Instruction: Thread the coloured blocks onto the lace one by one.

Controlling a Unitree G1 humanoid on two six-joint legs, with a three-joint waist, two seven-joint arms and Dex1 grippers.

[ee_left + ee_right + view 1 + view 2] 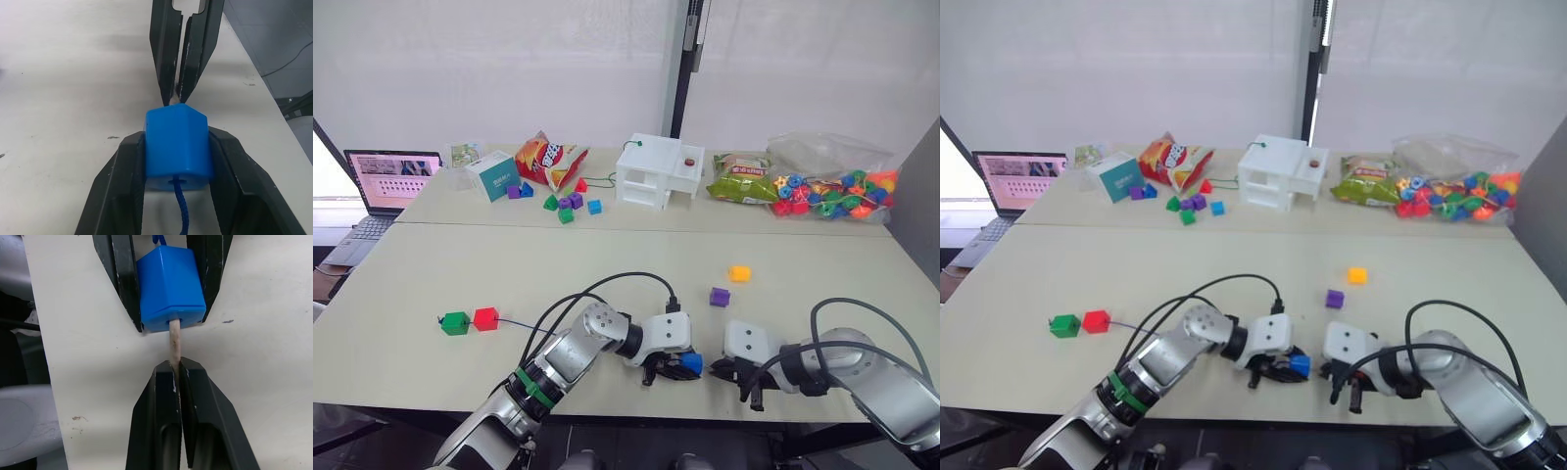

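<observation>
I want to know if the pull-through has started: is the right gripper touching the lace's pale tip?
Touching. The right wrist view shows the right gripper shut on the lace's pale tip just below the blue block.

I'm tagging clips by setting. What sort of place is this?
Probably a lab or office test room: two plain pale tables pushed together against white wall panels, an open laptop at the left edge, and a clear plastic bag of multicoloured beads set out like props.
</observation>
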